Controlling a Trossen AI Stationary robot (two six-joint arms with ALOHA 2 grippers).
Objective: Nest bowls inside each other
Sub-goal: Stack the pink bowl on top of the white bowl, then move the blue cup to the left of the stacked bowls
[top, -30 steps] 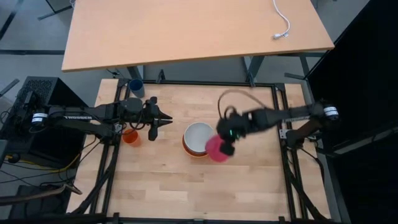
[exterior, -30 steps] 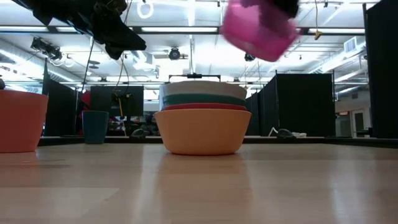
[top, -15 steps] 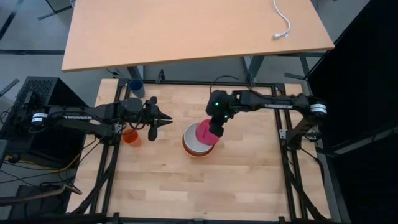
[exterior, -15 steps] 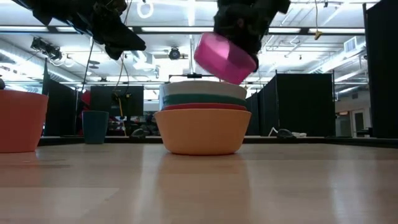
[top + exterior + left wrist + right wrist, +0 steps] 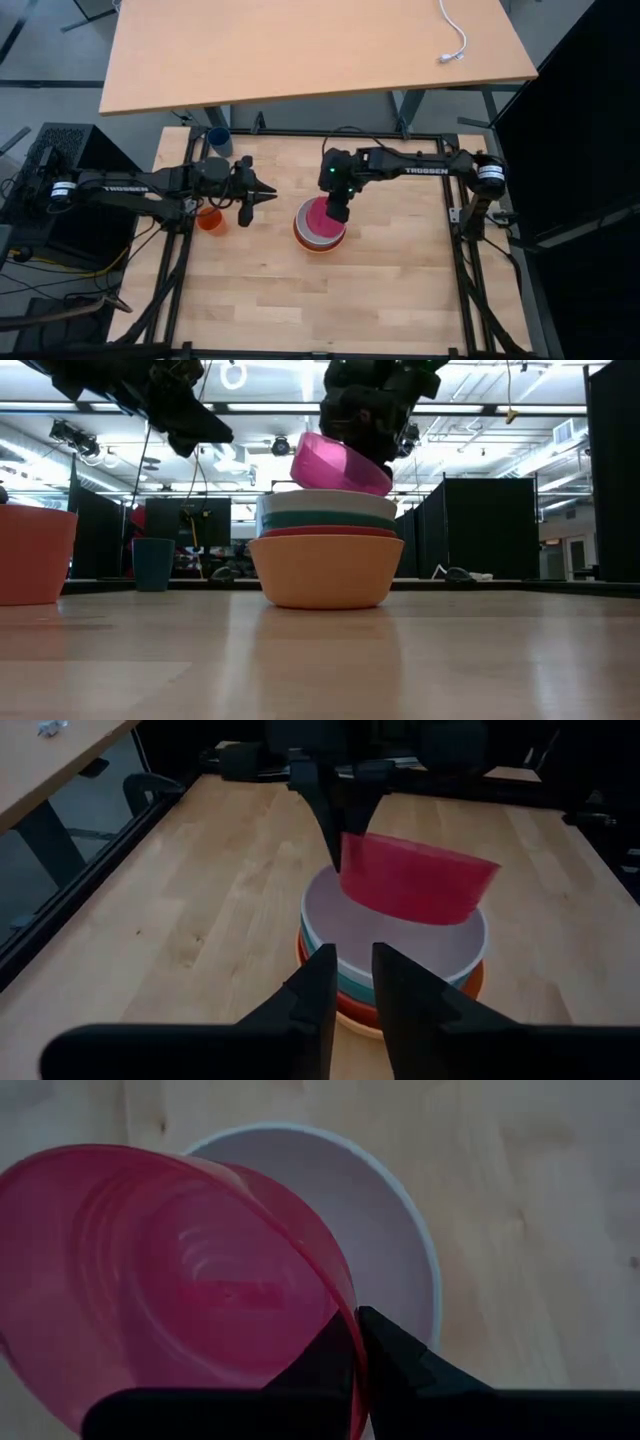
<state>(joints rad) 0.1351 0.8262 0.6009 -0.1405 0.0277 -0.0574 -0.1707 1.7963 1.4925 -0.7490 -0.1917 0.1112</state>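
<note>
From above, my right arm reaches across the desk [image 5: 400,290], my right claw [image 5: 338,212] over the stack, pinching the magenta-pink bowl [image 5: 320,218] by its rim. My left claw [image 5: 268,194] waits beside the small orange cup [image 5: 209,220], fingers close together, holding nothing.

Low down: the pink bowl [image 5: 338,463] tilts, its lower edge dipping into the white bowl [image 5: 327,504], atop teal [image 5: 327,520], red-orange [image 5: 327,532], yellow-orange [image 5: 327,572].

Left wrist: pink bowl [image 5: 418,880] slanted inside the white one [image 5: 340,915].

Right wrist: my fingers [image 5: 400,1355] clamp the pink rim [image 5: 335,1290].
</note>
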